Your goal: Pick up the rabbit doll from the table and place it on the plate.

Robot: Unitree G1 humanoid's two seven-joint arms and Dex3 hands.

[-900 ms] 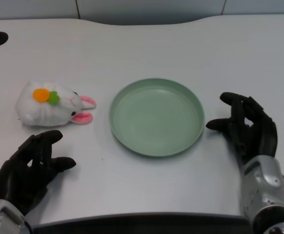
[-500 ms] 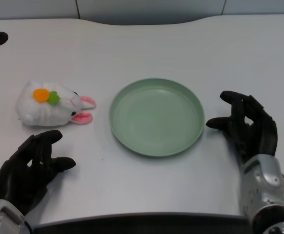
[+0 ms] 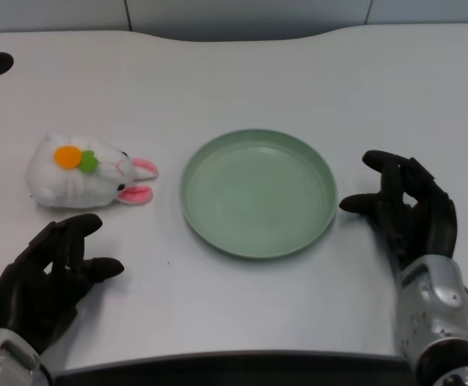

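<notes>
bright, even light | soft faint shadows | sharp focus

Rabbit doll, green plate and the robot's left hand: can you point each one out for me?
rabbit doll [image 3: 77, 173], head view, on its white body.
green plate [image 3: 257, 241], head view, on the near rim.
left hand [image 3: 49, 277], head view, on the middle of the black hand.
</notes>
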